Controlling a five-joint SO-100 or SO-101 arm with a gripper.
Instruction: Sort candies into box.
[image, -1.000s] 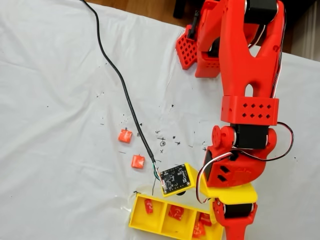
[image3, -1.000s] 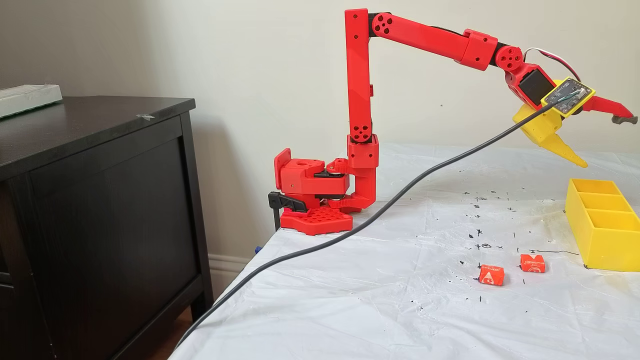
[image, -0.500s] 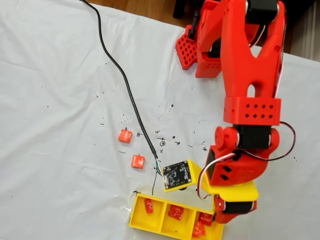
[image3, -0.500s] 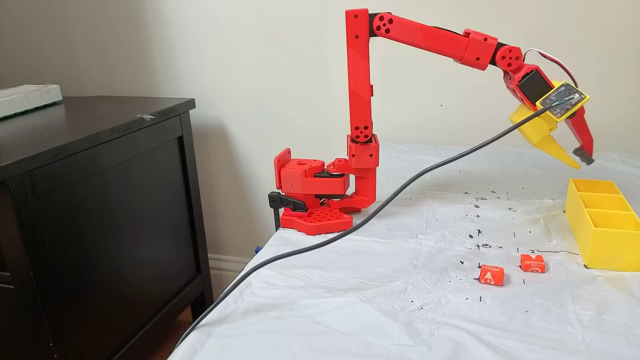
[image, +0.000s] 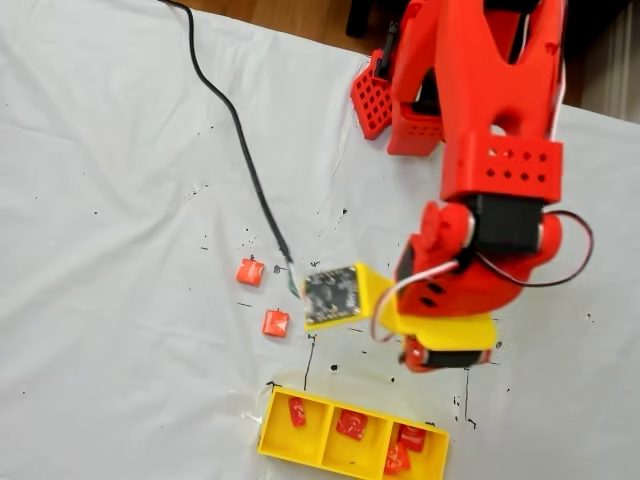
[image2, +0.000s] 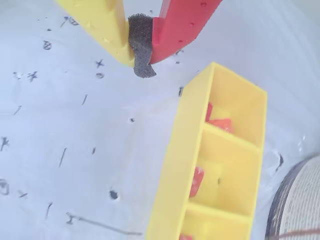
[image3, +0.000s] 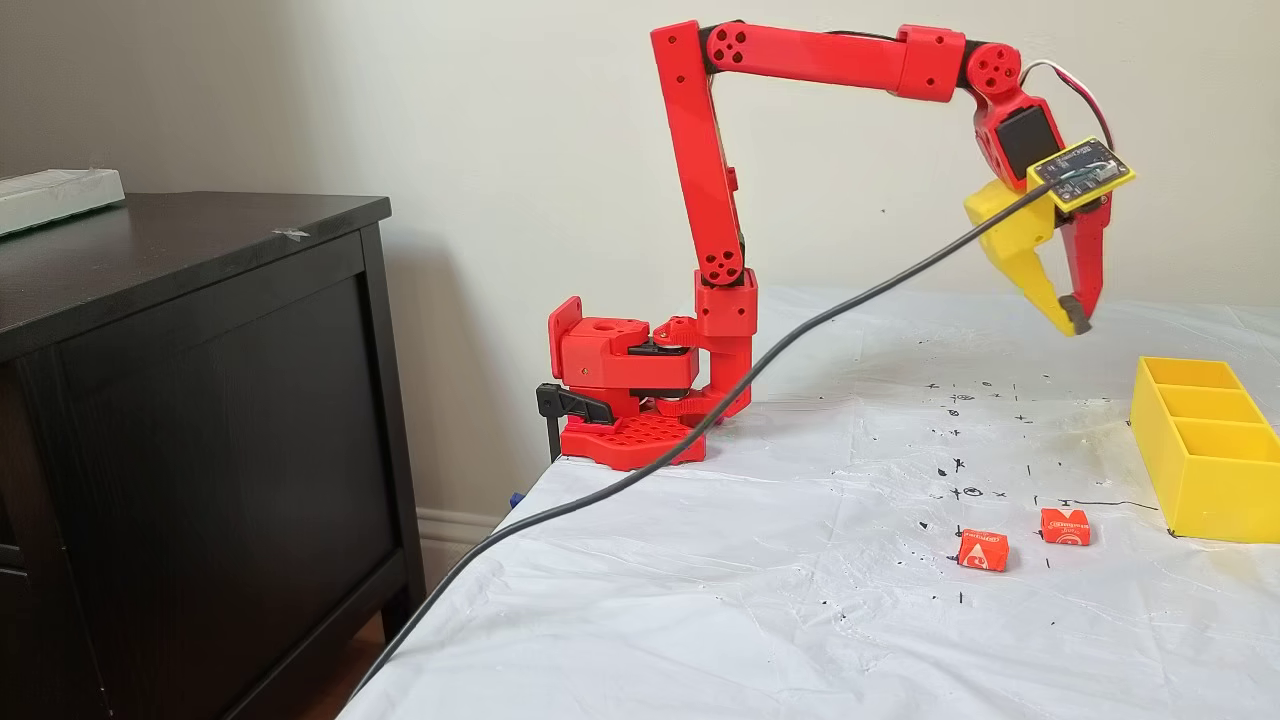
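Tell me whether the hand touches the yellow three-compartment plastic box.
Apart. A fixed view shows the hand hanging well above the table, left of the box.

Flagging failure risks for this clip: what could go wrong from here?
The black cable from the wrist board hangs well clear of the two small red wrapped candies on the white table cover but could drag them. The closed hand must reopen before reaching them. The wrinkled cover might snag fingertips.

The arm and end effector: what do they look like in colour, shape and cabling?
The arm is glossy red plastic in boxy links with round joints. The end effector has one yellow finger, one red, with a dark foam pad. A yellow mount with a circuit board feeds a black cable.
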